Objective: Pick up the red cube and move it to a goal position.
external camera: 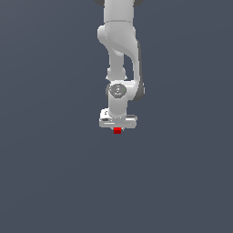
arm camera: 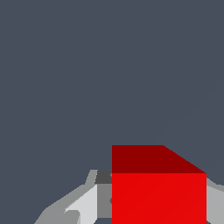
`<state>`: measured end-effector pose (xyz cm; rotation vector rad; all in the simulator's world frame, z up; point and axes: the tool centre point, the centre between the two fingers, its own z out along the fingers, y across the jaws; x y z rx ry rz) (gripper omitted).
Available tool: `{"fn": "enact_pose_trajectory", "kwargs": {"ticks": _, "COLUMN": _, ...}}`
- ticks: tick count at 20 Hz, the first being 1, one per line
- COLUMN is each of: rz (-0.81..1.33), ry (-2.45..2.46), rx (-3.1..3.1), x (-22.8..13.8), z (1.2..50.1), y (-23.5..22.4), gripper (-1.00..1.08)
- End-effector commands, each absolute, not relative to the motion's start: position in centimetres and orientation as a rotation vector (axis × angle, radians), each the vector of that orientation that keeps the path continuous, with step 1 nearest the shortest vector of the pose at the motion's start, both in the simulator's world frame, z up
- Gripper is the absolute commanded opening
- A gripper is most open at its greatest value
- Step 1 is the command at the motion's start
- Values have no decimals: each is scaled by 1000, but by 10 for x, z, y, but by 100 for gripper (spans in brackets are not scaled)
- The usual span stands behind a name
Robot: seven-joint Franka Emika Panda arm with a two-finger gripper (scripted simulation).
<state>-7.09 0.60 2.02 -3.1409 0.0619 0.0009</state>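
Observation:
The red cube (external camera: 117, 130) is a tiny bright red block showing just below the white hand of the arm, in the middle of the exterior view. In the wrist view the red cube (arm camera: 158, 188) fills the space between the grey fingers (arm camera: 83, 205), which press against its sides. My gripper (external camera: 117, 129) is shut on the cube. The fingertips themselves are hidden behind the hand in the exterior view. I cannot tell from these views whether the cube rests on the surface or hangs above it.
A plain dark grey-blue surface (external camera: 54, 173) fills both views. The white arm (external camera: 119, 54) comes down from the top of the exterior view. No other object shows.

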Motion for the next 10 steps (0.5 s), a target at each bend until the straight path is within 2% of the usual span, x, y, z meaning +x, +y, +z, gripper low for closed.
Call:
{"fn": "enact_pose_trajectory", "kwargs": {"ticks": 1, "rz": 0, "ry": 62, "rx": -3141, "x": -71, "z": 20, "y": 6, "gripper": -100}}
{"fn": "enact_pose_trajectory", "kwargs": {"ticks": 10, "rz": 1, "ry": 62, "rx": -3141, "x": -70, "z": 22, "y": 6, "gripper": -100}}
